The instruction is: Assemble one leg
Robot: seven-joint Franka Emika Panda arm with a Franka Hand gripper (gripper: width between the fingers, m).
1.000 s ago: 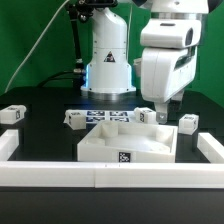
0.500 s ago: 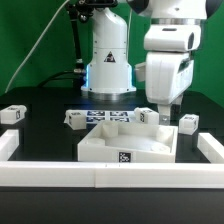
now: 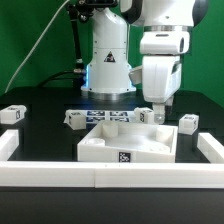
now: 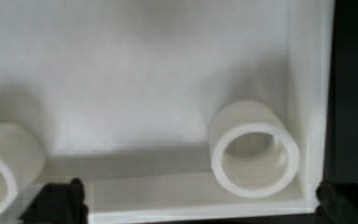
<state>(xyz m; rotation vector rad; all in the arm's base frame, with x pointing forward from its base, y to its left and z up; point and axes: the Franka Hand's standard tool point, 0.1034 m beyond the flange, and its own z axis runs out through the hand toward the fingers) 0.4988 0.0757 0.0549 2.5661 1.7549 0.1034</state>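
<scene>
My gripper (image 3: 158,108) hangs over the far right corner of the big white slab (image 3: 100,150), jaws open and empty. In the wrist view the gripper (image 4: 201,205) shows only its two dark fingertips (image 4: 55,200), wide apart, over the slab's recessed inside (image 4: 140,90) with a round socket (image 4: 261,160). One leg (image 3: 147,116), a small white tagged block, lies just behind the slab, next to my fingers. Other legs lie at the exterior view's far left (image 3: 12,114), behind the slab's left corner (image 3: 75,118) and at the right (image 3: 188,122).
The marker board (image 3: 110,115) lies behind the slab, in front of the robot base (image 3: 108,70). White rails border the table at the front (image 3: 110,172), left (image 3: 8,145) and right (image 3: 212,150).
My gripper has sunk a little and shifted slightly toward the exterior view's left. Its jaws stay open and empty. The parts have not moved.
</scene>
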